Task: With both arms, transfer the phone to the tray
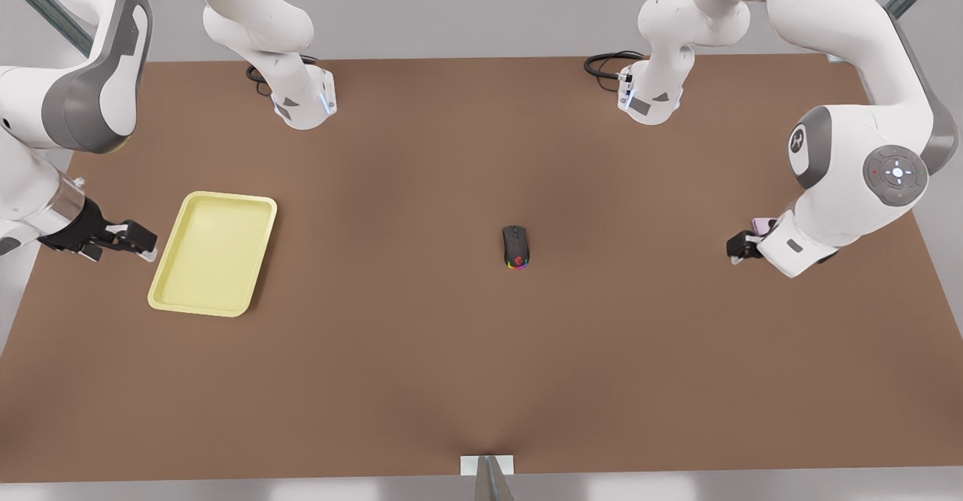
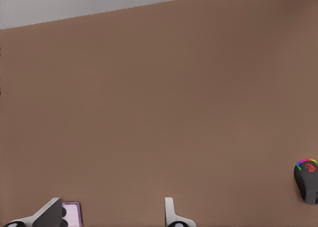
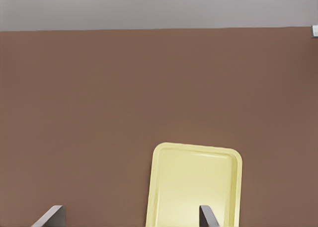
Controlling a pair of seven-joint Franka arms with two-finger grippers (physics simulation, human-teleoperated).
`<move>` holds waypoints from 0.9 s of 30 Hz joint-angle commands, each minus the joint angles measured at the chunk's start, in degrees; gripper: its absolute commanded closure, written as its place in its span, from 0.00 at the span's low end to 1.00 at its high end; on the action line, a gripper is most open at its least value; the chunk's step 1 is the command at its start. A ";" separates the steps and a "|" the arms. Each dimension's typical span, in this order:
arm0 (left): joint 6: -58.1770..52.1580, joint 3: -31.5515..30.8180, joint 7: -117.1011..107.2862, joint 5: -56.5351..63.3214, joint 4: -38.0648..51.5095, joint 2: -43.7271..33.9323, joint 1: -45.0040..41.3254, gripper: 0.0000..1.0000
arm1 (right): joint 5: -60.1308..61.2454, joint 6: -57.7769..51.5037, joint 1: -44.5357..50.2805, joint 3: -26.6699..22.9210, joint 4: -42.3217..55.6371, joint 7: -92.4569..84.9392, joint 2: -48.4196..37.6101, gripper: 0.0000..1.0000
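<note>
My left hand (image 1: pixel 733 247) is well above the bench's (image 1: pixel 481 350) right side, fingers apart, the phone (image 1: pixel 762 224) below one finger. My right hand (image 1: pixel 147 245), fingers also apart, waits beside the tray (image 1: pixel 214 253) at the left. A mouse (image 1: pixel 515 247) lies mid-bench.

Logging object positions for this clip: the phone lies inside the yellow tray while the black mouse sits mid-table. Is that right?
Not quite. The tray holds nothing, as the front view shows. The phone is far across the table, at the front view's right, below the left gripper. The mouse does sit mid-table.
</note>
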 commanded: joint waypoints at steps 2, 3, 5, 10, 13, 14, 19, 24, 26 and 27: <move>0.45 0.53 -0.42 0.17 -0.46 -0.11 0.34 0.00 | 0.03 1.08 0.00 0.01 -0.02 -1.25 -0.07 0.00; 0.89 1.06 0.81 0.00 -2.91 0.33 0.52 0.00 | 0.03 1.08 0.00 0.01 -0.02 -1.25 -0.07 0.00; 5.01 4.13 5.46 -0.44 -8.71 0.15 0.43 0.00 | 0.03 1.08 0.00 0.01 0.07 -1.25 -0.07 0.00; 29.27 16.88 21.29 -5.10 -35.61 -5.56 0.34 0.00 | 0.03 1.08 0.00 0.01 0.07 -1.25 -0.07 0.00; 40.34 18.73 23.04 -5.10 -42.73 -4.68 0.43 0.00 | 0.12 1.08 0.00 0.01 -0.02 -1.25 -0.07 0.00; 42.98 19.61 24.54 -5.10 -44.57 -3.89 0.51 0.00 | 0.03 1.08 0.00 0.01 0.07 -1.25 -0.07 0.00; 48.97 23.56 35.44 -5.10 -48.80 -0.20 0.69 0.00 | 0.03 1.08 0.00 0.01 0.07 -1.25 -0.06 0.00; 52.04 24.71 41.32 -5.10 -52.40 0.77 2.89 0.00 | 0.03 1.08 0.00 0.01 0.07 -1.25 0.02 0.00; 53.62 24.71 43.35 -5.10 -53.19 1.21 4.56 0.00 | 0.29 0.99 -0.26 0.10 -0.02 -1.17 -0.07 0.00; 53.98 24.71 43.44 -5.19 -53.28 1.38 5.35 0.00 | 0.12 0.99 0.00 0.01 -0.02 -1.17 -0.07 0.00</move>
